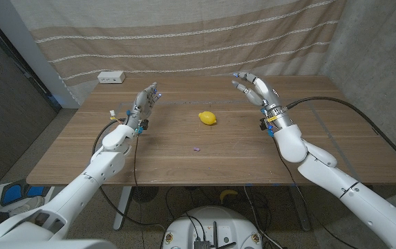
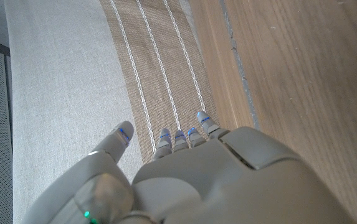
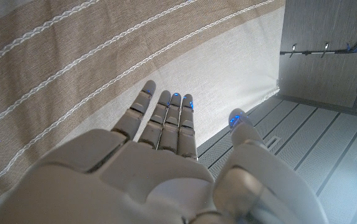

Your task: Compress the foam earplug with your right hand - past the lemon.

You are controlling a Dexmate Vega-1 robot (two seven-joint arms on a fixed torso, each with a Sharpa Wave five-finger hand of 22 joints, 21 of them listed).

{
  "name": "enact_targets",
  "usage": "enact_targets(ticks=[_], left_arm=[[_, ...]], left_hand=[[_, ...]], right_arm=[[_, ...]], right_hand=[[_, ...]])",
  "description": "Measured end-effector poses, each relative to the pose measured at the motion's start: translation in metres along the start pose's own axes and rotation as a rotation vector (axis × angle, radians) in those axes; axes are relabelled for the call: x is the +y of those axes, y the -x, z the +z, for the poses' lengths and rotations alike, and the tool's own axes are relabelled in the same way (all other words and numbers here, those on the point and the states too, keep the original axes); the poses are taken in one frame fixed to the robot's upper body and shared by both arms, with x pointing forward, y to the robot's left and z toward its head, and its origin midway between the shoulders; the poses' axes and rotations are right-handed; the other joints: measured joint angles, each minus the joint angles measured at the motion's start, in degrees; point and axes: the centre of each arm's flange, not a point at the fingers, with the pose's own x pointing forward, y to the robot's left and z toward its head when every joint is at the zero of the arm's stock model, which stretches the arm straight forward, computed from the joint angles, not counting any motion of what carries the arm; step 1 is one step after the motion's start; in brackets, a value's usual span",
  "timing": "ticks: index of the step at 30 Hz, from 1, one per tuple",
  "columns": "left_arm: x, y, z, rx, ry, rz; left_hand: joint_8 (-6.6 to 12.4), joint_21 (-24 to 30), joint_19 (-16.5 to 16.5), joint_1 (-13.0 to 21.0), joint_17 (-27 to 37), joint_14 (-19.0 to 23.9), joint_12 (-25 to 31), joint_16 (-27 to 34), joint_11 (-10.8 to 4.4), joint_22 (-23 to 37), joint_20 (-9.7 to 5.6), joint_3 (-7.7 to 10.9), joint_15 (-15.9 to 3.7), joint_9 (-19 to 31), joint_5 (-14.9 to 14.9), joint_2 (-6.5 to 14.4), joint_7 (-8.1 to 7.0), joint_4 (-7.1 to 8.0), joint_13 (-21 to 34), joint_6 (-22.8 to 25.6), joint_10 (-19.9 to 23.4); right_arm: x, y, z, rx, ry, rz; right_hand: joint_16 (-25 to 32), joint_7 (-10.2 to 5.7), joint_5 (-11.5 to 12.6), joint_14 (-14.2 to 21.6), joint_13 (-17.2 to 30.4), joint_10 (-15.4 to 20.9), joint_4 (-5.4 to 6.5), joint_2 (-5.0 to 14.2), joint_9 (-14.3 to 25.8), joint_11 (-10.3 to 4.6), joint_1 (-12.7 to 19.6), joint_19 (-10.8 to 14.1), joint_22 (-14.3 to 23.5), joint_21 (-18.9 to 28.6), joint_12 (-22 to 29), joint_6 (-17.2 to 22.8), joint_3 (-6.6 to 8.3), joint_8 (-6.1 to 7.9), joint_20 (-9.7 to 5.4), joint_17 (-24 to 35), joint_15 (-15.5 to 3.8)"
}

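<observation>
The right robot hand (image 1: 255,88) is raised over the right half of the surface (image 1: 184,155), fingers spread apart and holding nothing. The left robot hand (image 1: 142,104) stands on the left side, fingers straight and slightly parted, also empty. The lemon (image 1: 208,118) lies near the middle of the surface. The foam earplug (image 1: 197,148), a tiny purple speck, lies toward the near edge, well apart from both robot hands.

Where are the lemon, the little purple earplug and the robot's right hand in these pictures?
lemon (image 1: 208,118), head view, middle of its yellow skin.
earplug (image 1: 197,148), head view, the small purple piece itself.
right hand (image 1: 256,90), head view, middle of the open hand.
</observation>
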Motion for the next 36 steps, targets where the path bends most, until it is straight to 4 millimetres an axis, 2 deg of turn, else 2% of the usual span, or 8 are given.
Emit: enact_targets(ticks=[5, 8, 14, 22, 23, 27, 36], left_arm=[[0.0, 0.0, 0.0, -0.001, 0.001, -0.001], [0.0, 0.0, 0.0, -0.001, 0.001, -0.002], [-0.001, 0.001, 0.001, -0.004, 0.001, -0.004], [-0.002, 0.002, 0.003, -0.009, -0.002, -0.002], [-0.002, 0.002, 0.004, -0.009, -0.002, -0.002], [-0.002, 0.003, 0.004, -0.01, -0.003, 0.001], [-0.001, 0.004, 0.005, -0.014, -0.005, 0.002]], left_hand=[[0.0, -0.46, 0.0, 0.0, 0.0, 0.0, 0.0, 0.0, 0.0, 0.0, 0.0, 0.0, 0.0, 0.0, 0.0, 0.0, 0.0, 0.0, 0.0, 0.0, 0.0], [0.0, -0.46, 0.0, 0.0, 0.0, 0.0, 0.0, 0.0, 0.0, 0.0, 0.0, 0.0, 0.0, 0.0, 0.0, 0.0, 0.0, 0.0, 0.0, 0.0, 0.0], [0.0, -0.45, 0.0, 0.0, 0.0, 0.0, 0.0, 0.0, 0.0, 0.0, 0.0, 0.0, 0.0, -0.01, 0.0, 0.0, 0.0, 0.0, 0.0, 0.0, 0.0], [0.0, -0.89, 0.0, 0.0, -0.01, 0.0, 0.0, 0.0, 0.0, 0.0, 0.0, 0.0, 0.0, 0.0, 0.0, 0.0, 0.0, 0.0, 0.0, 0.0, 0.0], [0.0, -0.89, 0.0, 0.0, -0.01, 0.0, 0.0, 0.0, 0.0, 0.0, 0.0, 0.0, 0.0, -0.01, 0.0, 0.0, 0.0, 0.0, 0.0, 0.0, 0.0], [0.0, -0.89, 0.21, 0.0, -0.01, 0.0, 0.0, 0.0, 0.0, 0.0, 0.21, 0.0, 0.0, -0.01, 0.0, 0.0, 0.0, 0.0, 0.0, 0.0, 0.0], [0.0, -1.23, 0.21, -0.46, -0.01, 0.0, 0.0, 0.0, 0.0, 0.0, 0.21, 0.25, 0.0, -0.01, 0.0, -0.01, -0.2, -0.24, 0.0, 0.2, 0.0]], right_arm=[[0.004, 0.001, 0.005, -0.015, 0.012, 0.016], [0.008, 0.002, 0.009, -0.028, 0.017, 0.03], [0.011, 0.003, 0.012, -0.039, 0.037, 0.045], [0.019, 0.004, 0.02, -0.064, 0.06, 0.07], [0.019, 0.005, 0.021, -0.066, 0.063, 0.073], [0.022, 0.005, 0.024, -0.075, 0.068, 0.085], [0.028, 0.005, 0.029, -0.096, 0.083, 0.106]], right_hand=[[0.0, -0.07, 0.0, 0.0, 0.28, 0.0, 0.0, -0.01, 0.0, 0.0, 0.01, 0.02, 0.0, 0.0, 0.0, 0.07, 0.0, -0.36, -0.02, 0.0, 0.0], [0.0, -0.31, 0.0, 0.0, 0.28, -0.02, -0.19, -0.83, 0.0, -0.02, 0.83, 0.42, 0.0, 0.0, 0.0, 0.31, -0.19, -0.36, -0.42, 0.0, 0.0], [0.0, -0.31, 0.0, 0.0, 0.28, 0.1, -0.24, -0.83, 0.0, -0.55, 0.83, 0.42, 0.0, 0.0, 0.0, 0.31, -0.24, -0.36, -0.42, -0.01, 0.0], [0.0, -1.24, 0.0, 0.0, 0.27, 0.51, -0.24, -0.84, 0.0, -0.96, 0.84, 0.43, 0.0, 0.0, 0.0, 0.8, -0.24, -0.35, -0.44, -0.01, 0.0], [0.0, -1.24, 0.0, 0.03, 0.27, 0.51, -0.4, -1.31, 0.0, -0.96, 1.31, 0.63, 0.0, 0.0, 0.0, 0.8, -0.4, -0.35, -0.63, -0.01, -0.03], [0.24, -1.55, 0.0, 0.2, 0.27, 0.72, -0.47, -1.36, 0.0, -1.17, 1.36, 1.04, 0.0, 0.0, 0.0, 1.11, -0.47, -0.36, -0.22, -0.01, -0.2], [0.24, -1.52, 0.0, 0.2, 0.27, 0.82, -0.47, -1.36, 0.0, -1.26, 1.38, 1.25, -0.01, 0.0, 0.0, 1.53, -0.47, -0.35, -0.43, -0.01, -0.2]])
